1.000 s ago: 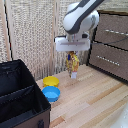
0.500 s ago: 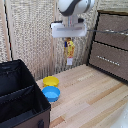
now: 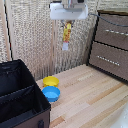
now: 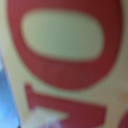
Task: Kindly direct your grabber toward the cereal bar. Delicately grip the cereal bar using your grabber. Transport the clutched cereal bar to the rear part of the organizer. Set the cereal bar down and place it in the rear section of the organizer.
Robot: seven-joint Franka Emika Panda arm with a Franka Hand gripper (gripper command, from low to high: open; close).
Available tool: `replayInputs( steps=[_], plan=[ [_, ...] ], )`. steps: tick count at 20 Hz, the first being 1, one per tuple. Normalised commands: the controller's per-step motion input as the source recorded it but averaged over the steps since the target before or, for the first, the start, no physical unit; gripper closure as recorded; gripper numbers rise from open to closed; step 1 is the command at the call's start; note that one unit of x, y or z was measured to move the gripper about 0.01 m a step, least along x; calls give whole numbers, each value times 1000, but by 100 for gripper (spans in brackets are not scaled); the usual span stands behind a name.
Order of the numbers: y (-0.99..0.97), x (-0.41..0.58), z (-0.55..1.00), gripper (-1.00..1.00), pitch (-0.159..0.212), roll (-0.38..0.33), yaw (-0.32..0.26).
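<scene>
My grabber [image 3: 67,22] is high up near the top of the exterior view, its white boxy head close to the frame's upper edge. It is shut on the cereal bar [image 3: 66,34], a yellow-orange box with red lettering that hangs down edge-on below the fingers. The wrist view is filled by the box's face [image 4: 65,65], showing large red letters on yellow. The organizer [image 3: 17,95], a large black fabric box with a divider [image 3: 15,93], stands at the exterior view's lower left, well below the grabber and to its left.
A yellow bowl [image 3: 50,81] and a blue bowl [image 3: 51,93] sit on the wooden table [image 3: 95,100] just right of the organizer. A dark brown drawer cabinet [image 3: 112,45] stands at the exterior view's right. A woven screen is behind.
The grabber has risen with the cereal bar, from well above the table, right of the bowls, to near the top of the view. The bowls and organizer have not moved.
</scene>
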Motion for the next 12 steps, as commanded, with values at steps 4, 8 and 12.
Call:
replayInputs(
  steps=[4, 8, 12],
  plan=[
    [622, 0, 338, 100, -76, -6, -213],
    [680, 0, 90, 100, -14, -22, -202],
    [780, 2, 0, 100, -9, -16, -164]
  ],
)
